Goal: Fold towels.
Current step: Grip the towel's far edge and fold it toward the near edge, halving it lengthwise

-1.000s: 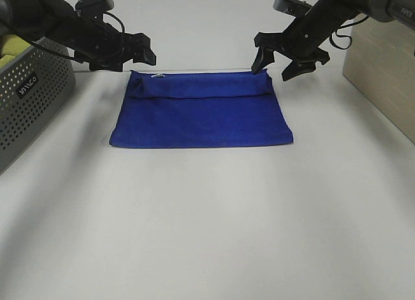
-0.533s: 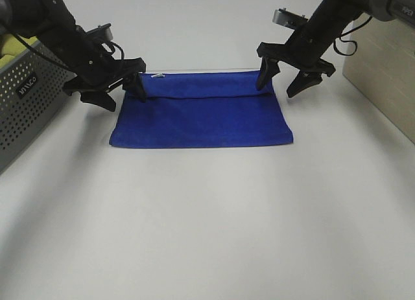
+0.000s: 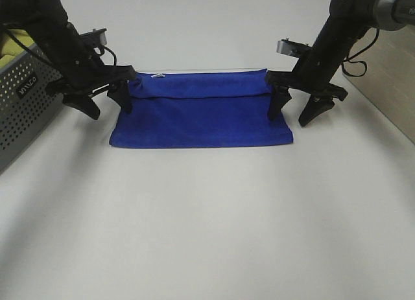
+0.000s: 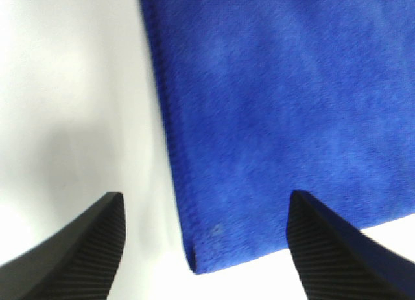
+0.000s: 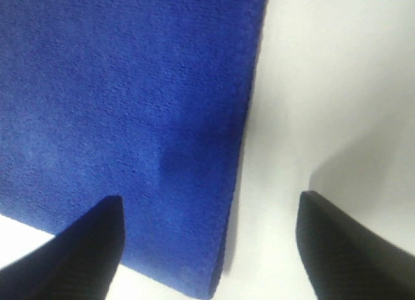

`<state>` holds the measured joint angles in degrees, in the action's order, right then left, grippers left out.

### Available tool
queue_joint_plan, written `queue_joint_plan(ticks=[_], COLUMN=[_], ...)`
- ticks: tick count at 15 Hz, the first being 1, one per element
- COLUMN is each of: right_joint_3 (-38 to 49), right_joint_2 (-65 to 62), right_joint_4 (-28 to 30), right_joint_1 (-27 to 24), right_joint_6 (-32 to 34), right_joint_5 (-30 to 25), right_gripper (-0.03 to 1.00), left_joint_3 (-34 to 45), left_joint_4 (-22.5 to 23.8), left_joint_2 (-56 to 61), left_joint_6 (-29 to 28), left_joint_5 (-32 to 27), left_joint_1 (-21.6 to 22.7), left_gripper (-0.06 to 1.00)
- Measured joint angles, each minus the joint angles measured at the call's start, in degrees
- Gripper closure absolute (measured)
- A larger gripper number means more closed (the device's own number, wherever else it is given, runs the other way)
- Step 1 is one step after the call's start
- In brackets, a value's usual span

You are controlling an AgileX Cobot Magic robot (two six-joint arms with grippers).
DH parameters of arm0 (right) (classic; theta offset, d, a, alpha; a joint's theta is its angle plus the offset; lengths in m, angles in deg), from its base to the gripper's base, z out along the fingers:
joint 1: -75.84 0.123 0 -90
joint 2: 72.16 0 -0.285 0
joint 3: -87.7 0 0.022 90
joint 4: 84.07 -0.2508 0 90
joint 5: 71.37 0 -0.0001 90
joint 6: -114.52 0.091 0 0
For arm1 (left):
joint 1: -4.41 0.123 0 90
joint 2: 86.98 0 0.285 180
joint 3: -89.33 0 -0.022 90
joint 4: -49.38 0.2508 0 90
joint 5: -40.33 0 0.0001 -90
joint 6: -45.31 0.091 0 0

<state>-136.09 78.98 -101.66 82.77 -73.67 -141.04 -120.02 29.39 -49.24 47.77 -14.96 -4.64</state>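
Left hand (image 3: 109, 109) straddles towel (image 3: 201, 118) edge, spread wide (grey basket (image 3: 29, 102) nearby).

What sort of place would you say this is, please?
Probably a robot test bench rather than a home: a plain white table, two arms whose open left gripper and right gripper straddle a blue towel, and a grey perforated basket beside the left arm.

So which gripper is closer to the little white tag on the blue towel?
Left. The left gripper straddles the towel's edge near the white tag; the right gripper straddles the opposite edge, far across the towel.
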Motion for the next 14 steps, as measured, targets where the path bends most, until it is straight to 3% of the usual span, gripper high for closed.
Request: queue_joint_plan(ticks=[4,8,11,13,14], right_joint_3=[0.2,5.7,7.9,8.3,8.4], right_joint_2=[-0.2,-1.1,-1.4,-1.3,-1.1], right_joint_4=[-0.9,-3.8,-11.0,-12.4,-12.2], right_joint_1=[0.0,0.0,0.0,0.0,0.0], right_joint_6=[-0.8,-1.8,-4.5,-4.4,-3.3], right_joint_5=[0.0,1.1,2.9,4.8,5.7], right_gripper=[0.27,0.27,0.29,0.37,0.52], left_joint_3=[11.5,12.7,12.7,12.7,12.7], left_joint_4=[-1.6,-8.8,-11.1,-12.7,-13.2], left_joint_2=[2.2,2.2,1.4,1.1,0.8], left_joint_6=[-2.5,-0.4,0.9,1.1,1.4], left_joint_5=[9.2,13.8,13.8,14.0,14.3], left_joint_1=[0.3,0.3,0.2,-0.2,-1.3], left_gripper=[0.28,0.28,0.28,0.36,0.50])
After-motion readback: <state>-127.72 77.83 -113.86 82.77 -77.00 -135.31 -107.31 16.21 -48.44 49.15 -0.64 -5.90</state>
